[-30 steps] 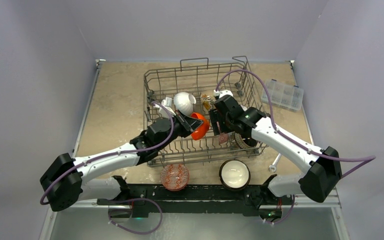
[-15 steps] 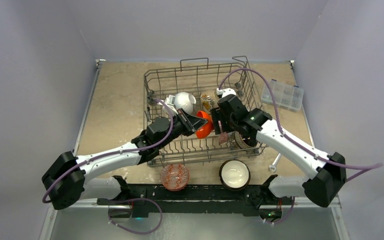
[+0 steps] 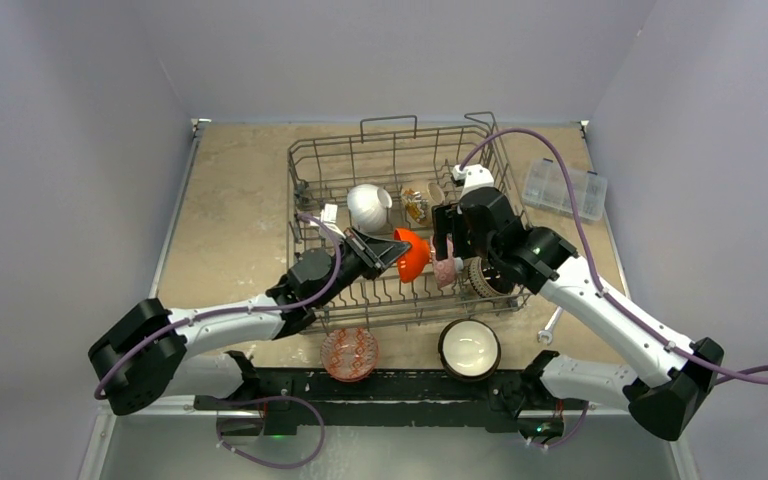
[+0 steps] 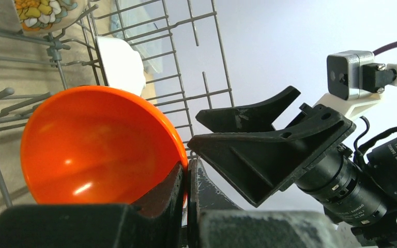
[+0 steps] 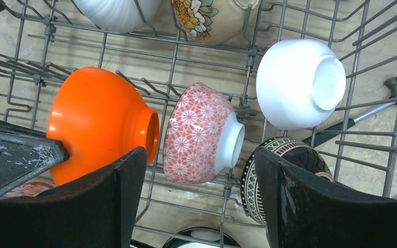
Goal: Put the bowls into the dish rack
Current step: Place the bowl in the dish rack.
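- From above: the left gripper (image 3: 393, 252) is clamped on the orange bowl (image 3: 415, 256), inside the dish rack (image 3: 305, 170); the right gripper (image 3: 447, 243) is just beside it.
- Left wrist: fingers pinch the bowl's rim.
- Right wrist: jaws spread wide, holding nothing; the red-patterned bowl (image 5: 199, 134) sits below between them, with the white bowl (image 5: 300, 82) ahead-right.

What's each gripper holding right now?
Left gripper: shut on the orange bowl.
Right gripper: open, holding nothing.
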You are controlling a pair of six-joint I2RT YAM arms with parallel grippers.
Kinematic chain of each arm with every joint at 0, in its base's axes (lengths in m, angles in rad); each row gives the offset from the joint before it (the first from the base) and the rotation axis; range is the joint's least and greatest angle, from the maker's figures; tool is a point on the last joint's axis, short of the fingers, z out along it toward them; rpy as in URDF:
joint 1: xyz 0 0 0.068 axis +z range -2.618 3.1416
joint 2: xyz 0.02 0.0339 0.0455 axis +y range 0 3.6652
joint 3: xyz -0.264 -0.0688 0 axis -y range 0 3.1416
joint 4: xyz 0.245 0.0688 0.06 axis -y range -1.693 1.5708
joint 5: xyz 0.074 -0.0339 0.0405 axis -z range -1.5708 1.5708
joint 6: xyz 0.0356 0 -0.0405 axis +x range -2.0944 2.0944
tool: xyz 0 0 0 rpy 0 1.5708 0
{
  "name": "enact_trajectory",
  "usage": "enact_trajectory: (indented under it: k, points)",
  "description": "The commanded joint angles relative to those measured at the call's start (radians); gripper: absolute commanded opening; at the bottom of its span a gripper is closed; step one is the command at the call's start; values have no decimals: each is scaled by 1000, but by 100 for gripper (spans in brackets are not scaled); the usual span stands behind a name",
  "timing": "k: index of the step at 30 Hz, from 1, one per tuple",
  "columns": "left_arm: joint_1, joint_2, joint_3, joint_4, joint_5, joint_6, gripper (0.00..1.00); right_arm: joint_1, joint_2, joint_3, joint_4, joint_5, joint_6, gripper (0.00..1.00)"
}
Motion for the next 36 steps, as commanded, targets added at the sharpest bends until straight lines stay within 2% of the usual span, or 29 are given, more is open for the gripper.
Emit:
enact_trajectory:
  k: [1, 8, 16, 21, 29, 36]
  points:
    - [3, -3, -38, 111, -37, -74, 0, 3, 0, 16, 34, -5, 0, 79]
    - [3, 4, -64, 170, -41, -74, 0, 2, 4, 14, 53, -22, -15, 79]
    - [2, 83, 63, 164, 96, 46, 0, 3, 4, 9, 66, -40, -19, 78]
    - [3, 127, 56, 220, 133, 19, 0, 2, 3, 7, 66, -51, -20, 78]
    - [4, 86, -43, 218, 11, -53, 0, 2, 14, -6, 72, -67, -27, 78]
    - [3, 73, -99, 221, -40, -105, 0, 3, 25, -3, 80, -69, -40, 78]
